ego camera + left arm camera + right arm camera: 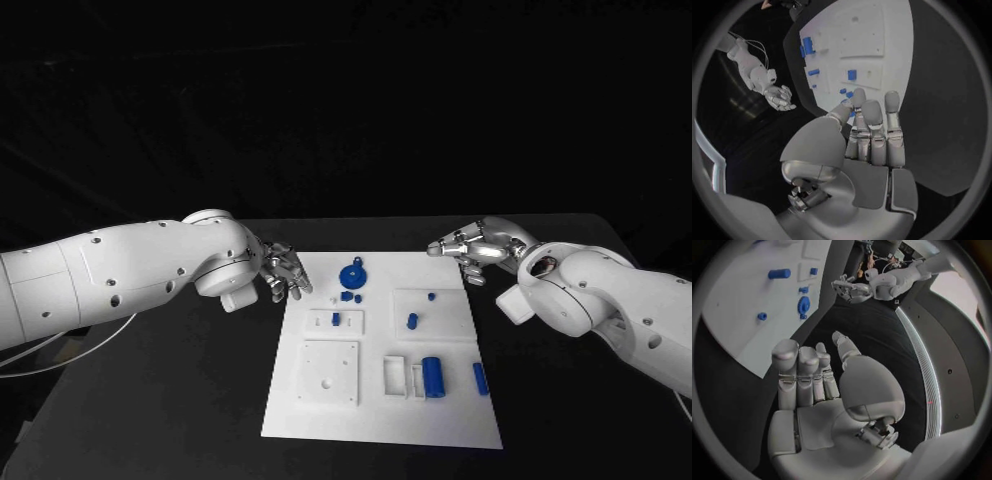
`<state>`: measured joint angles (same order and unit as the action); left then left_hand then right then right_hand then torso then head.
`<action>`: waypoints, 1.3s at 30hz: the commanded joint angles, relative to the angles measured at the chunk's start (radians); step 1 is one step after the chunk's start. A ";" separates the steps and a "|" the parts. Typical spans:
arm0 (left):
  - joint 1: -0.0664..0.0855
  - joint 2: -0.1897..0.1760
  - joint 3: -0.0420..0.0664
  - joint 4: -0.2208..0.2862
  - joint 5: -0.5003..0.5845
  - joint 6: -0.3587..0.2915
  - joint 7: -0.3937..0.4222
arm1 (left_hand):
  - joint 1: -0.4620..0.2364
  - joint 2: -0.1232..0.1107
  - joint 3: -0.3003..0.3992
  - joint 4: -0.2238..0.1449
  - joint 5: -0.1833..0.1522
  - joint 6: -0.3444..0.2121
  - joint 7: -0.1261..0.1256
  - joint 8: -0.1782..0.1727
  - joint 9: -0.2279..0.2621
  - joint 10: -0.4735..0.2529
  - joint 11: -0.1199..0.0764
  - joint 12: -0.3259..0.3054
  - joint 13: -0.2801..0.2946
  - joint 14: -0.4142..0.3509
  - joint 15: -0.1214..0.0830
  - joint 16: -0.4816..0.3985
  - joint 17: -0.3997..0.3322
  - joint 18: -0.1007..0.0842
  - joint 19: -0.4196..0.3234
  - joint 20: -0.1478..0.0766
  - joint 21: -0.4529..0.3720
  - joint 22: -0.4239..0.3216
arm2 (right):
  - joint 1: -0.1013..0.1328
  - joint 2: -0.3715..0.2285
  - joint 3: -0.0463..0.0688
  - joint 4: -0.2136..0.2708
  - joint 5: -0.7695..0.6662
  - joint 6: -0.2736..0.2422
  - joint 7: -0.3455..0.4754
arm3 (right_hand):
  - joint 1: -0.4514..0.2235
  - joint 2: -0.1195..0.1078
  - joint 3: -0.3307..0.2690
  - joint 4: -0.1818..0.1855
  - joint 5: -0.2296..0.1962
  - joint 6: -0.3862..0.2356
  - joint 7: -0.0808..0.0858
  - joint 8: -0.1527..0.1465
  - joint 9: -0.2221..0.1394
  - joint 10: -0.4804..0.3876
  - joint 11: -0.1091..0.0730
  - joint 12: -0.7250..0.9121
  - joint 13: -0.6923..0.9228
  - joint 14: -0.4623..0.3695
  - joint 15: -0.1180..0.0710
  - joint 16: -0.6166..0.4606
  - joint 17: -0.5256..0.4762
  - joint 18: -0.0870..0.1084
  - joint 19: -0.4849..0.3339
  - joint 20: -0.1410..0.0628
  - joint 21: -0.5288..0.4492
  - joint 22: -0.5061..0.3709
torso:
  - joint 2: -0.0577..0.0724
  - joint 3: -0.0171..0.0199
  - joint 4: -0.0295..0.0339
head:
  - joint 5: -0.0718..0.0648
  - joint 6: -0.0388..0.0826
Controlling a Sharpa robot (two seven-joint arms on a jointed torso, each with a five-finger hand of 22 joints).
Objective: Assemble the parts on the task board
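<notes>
The black tabletop [173, 400] carries the white task board [378, 415] in its middle, lying lengthwise away from the robot. The left hand [280, 272] hangs just off the board's far left corner and the right hand [469, 247] near its far right corner; each has its fingers apart and holds nothing, which the wrist views bear out.

On the board, a round blue disc lies near the far end, with two small blue pegs [351, 296] just on the robot's side of it. A short blue piece [336, 319] sits on a raised white square, and another [413, 321] on the square beside it. Nearer the robot, a blue cylinder [431, 377] lies next to a white slotted block [395, 373], with a slim blue bar [480, 379] to its right. A large white plate [329, 372] with a hole stands bare.

Judging from this, the assembly looks barely begun: most pieces seem loose or merely resting, and neither hand has taken one up. Whether any peg is already seated cannot be told.
</notes>
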<state>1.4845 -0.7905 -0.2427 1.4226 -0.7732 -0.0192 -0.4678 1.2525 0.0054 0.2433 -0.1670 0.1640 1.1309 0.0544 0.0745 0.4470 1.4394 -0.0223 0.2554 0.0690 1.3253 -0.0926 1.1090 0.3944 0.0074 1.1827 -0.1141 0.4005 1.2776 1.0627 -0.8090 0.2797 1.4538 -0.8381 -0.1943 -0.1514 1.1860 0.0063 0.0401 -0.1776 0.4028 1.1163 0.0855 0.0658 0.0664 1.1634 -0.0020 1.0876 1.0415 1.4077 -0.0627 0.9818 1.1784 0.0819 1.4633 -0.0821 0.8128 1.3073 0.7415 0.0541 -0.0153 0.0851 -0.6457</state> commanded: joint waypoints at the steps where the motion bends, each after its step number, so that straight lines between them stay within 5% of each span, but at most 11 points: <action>1: -0.007 0.010 0.001 0.010 -0.135 -0.204 0.175 | 0.061 -0.044 -0.033 0.029 -0.045 0.010 0.012 -0.008 -0.140 -0.006 0.002 -0.054 -0.001 0.006 0.008 -0.026 -0.011 0.015 0.011 0.008 -0.026 -0.016 | 0.000 0.004 0.001 0.006 -0.162 -0.032 0.035 | 0.004 -0.016 0.020 -0.004 -0.009 0.009 0.001 -0.004 -0.001 0.007 -0.001 0.007 0.001 0.004 -0.002 0.004 0.002 0.010 0.014 -0.001 0.009 0.098 | 0.001 -0.0003 -0.0001 | 0.000 0.004; 4: -0.021 0.019 0.000 0.012 -0.208 -0.287 0.237 | 0.109 -0.078 -0.058 0.058 -0.082 0.039 0.015 -0.004 -0.250 0.002 0.009 -0.114 -0.002 0.011 0.017 -0.038 -0.012 0.017 0.019 0.014 -0.050 -0.024 | 0.000 0.007 0.001 0.009 -0.215 -0.040 0.040 | 0.008 -0.019 0.031 -0.009 -0.027 0.010 0.001 -0.004 -0.001 0.008 -0.002 0.007 0.001 0.005 -0.002 0.004 0.002 0.010 0.014 -0.001 0.010 0.098 | 0.001 -0.0005 -0.0010 | 0.000 0.007; 8: -0.048 0.036 0.000 0.009 -0.319 -0.388 0.307 | 0.119 -0.110 -0.097 0.078 -0.070 0.052 0.017 -0.009 -0.299 -0.020 0.020 -0.160 -0.005 0.006 0.022 -0.050 -0.013 0.020 0.022 0.021 -0.065 -0.027 | 0.000 0.010 0.000 0.011 -0.287 -0.052 0.049 | 0.015 -0.031 0.054 -0.011 -0.052 0.010 0.002 -0.004 -0.001 0.007 -0.001 0.004 0.000 0.004 -0.001 0.001 0.001 0.011 0.012 0.000 0.010 0.098 | 0.002 -0.0003 -0.0013 | -0.004 0.010; 14: -0.072 0.057 0.000 -0.001 -0.401 -0.427 0.330 | 0.140 -0.112 -0.132 0.102 -0.074 0.052 0.021 -0.009 -0.344 -0.034 0.030 -0.188 -0.005 0.006 0.029 -0.068 -0.018 0.028 0.027 0.032 -0.089 -0.035 | 0.000 0.020 0.000 0.014 -0.406 -0.078 0.061 | 0.035 -0.045 0.082 -0.023 -0.081 0.006 0.005 -0.004 -0.001 0.001 0.001 -0.004 -0.008 -0.001 0.000 -0.008 -0.005 0.012 0.007 0.002 0.001 0.096 | 0.003 -0.0002 -0.0030 | -0.008 0.015; 22: -0.079 0.056 0.000 -0.014 -0.377 -0.446 0.332 | 0.178 -0.094 -0.149 0.129 -0.037 0.064 0.022 -0.008 -0.376 -0.034 0.028 -0.188 -0.005 0.009 0.028 -0.078 -0.015 0.029 0.041 0.030 -0.114 -0.022 | 0.001 0.086 -0.011 0.000 -0.626 -0.107 0.041 | 0.064 -0.070 0.107 -0.034 -0.142 -0.003 0.009 -0.004 -0.002 -0.003 0.003 -0.020 -0.024 -0.003 0.003 -0.015 -0.011 0.013 0.003 0.004 -0.007 0.095 | 0.003 -0.0025 -0.0046 | -0.004 0.022; 26: -0.080 0.049 0.001 -0.020 -0.298 -0.459 0.344 | 0.184 -0.090 -0.144 0.133 -0.023 0.064 0.024 -0.008 -0.376 -0.037 0.030 -0.188 -0.005 -0.003 0.030 -0.129 -0.036 0.028 0.032 0.033 -0.140 -0.029 | 0.007 0.148 -0.035 -0.035 -0.743 -0.102 0.018 | 0.073 -0.096 0.139 -0.015 -0.168 -0.005 0.008 -0.003 -0.002 0.006 0.002 -0.017 -0.022 0.002 0.002 -0.007 -0.007 0.012 0.005 0.004 0.009 0.097 | 0.004 -0.0035 -0.0002 | -0.002 0.021; 29: -0.080 0.042 0.001 -0.019 -0.225 -0.474 0.362 | 0.195 -0.088 -0.130 0.126 0.033 0.066 0.026 -0.008 -0.377 -0.042 0.030 -0.188 -0.005 -0.007 0.033 -0.188 -0.061 0.027 0.022 0.035 -0.164 -0.041 | 0.015 0.197 -0.069 -0.072 -0.815 -0.096 0.011 | 0.081 -0.098 0.140 -0.017 -0.184 -0.004 0.008 -0.004 -0.002 0.010 0.002 -0.011 -0.016 0.005 0.001 -0.001 -0.003 0.011 0.007 0.003 0.017 0.099 | 0.007 -0.0053 0.0038 | 0.003 0.022; 34: -0.079 0.030 0.001 -0.016 -0.113 -0.516 0.412 | 0.198 -0.084 -0.112 0.111 0.042 0.069 0.028 -0.009 -0.377 -0.042 0.031 -0.188 -0.005 0.010 0.035 -0.275 -0.089 0.026 0.021 0.037 -0.199 -0.052 | 0.020 0.263 -0.110 -0.118 -0.903 -0.096 0.006 | 0.084 -0.101 0.153 -0.017 -0.198 0.000 0.006 -0.004 -0.004 0.027 0.000 0.009 0.002 0.015 -0.001 0.017 0.008 0.005 0.012 0.000 0.045 0.104 | 0.016 -0.0139 0.0145 | 0.002 0.022; 39: -0.074 0.020 0.002 -0.011 -0.014 -0.556 0.474 | 0.192 -0.081 -0.107 0.102 0.042 0.071 0.029 -0.008 -0.377 -0.041 0.032 -0.188 -0.005 0.005 0.039 -0.342 -0.104 0.024 0.014 0.041 -0.230 -0.061 | 0.024 0.311 -0.134 -0.149 -0.958 -0.098 -0.005 | 0.077 -0.102 0.167 -0.014 -0.205 0.015 0.002 -0.004 -0.004 0.043 -0.003 0.024 0.020 0.024 -0.004 0.030 0.017 -0.001 0.017 -0.004 0.076 0.109 | 0.024 -0.0219 0.0239 | 0.003 0.020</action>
<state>1.4075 -0.7699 -0.2421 1.4070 -0.9055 -0.5121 -0.0752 1.4434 -0.0775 0.1345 -0.0619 0.2007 1.1953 0.0822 0.0695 0.0710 1.4041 0.0093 0.0688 0.0649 1.3329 -0.0571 0.7726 0.2920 0.0229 1.2055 -0.0726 0.1729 1.2175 1.0854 -0.5026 0.1472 1.3120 -1.6962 -0.2872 -0.1408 1.2663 -0.0898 0.2014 -0.1925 0.2013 1.1243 0.0864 0.0658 0.0638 1.2015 -0.0067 1.1088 1.0591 1.4260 -0.0665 1.0086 1.1948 0.0830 1.4633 -0.0822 0.8858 1.3080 0.7589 0.0384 0.0013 0.0875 -0.6235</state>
